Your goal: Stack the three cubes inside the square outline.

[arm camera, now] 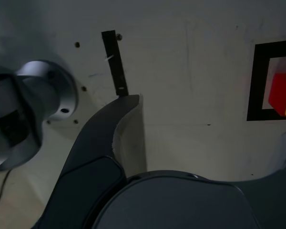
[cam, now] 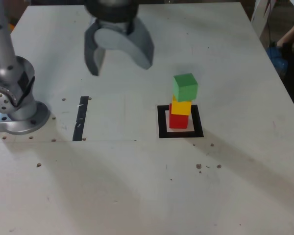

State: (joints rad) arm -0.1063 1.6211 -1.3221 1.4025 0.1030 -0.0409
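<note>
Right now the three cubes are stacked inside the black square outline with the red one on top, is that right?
Not quite: the exterior view shows the green cube on top and the red cube at the bottom, inside the black square outline.

Tabletop (cam: pixel 112 186), exterior view, left to right: arm base (cam: pixel 27 120), straight tape strip (cam: pixel 80 118), square outline (cam: pixel 162 122). Three cubes stacked: bottom cube (cam: pixel 179 121) inside outline, middle cube (cam: pixel 181 106) on it, top cube (cam: pixel 185 87) on middle (sits a bit off toward the exterior view's right). Strip lies between base and outline, apart from both.
</note>
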